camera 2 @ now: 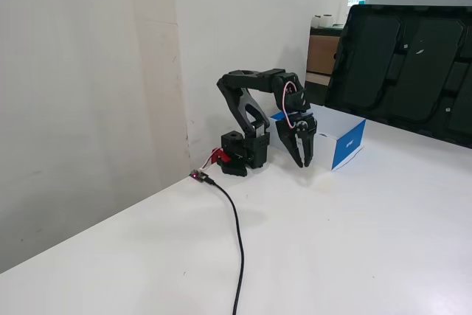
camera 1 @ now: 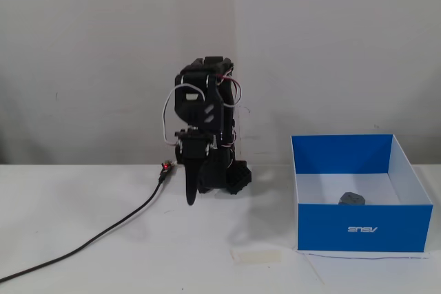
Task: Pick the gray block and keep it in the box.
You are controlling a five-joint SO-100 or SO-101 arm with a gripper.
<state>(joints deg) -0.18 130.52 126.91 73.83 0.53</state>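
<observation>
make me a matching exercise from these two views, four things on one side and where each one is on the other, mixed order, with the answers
Things
1. gray block
2. box
3. pale tape strip
4. black cable

Places, as seen in the fixed view facing the logo side of the box
A. flat on the table just left of the box's front corner
B. trailing across the table from the arm's base to the lower left edge
C. on the white floor inside the box
D. on the table, right of the arm

Pairs: 1-C, 2-D, 3-A, 4-B
</observation>
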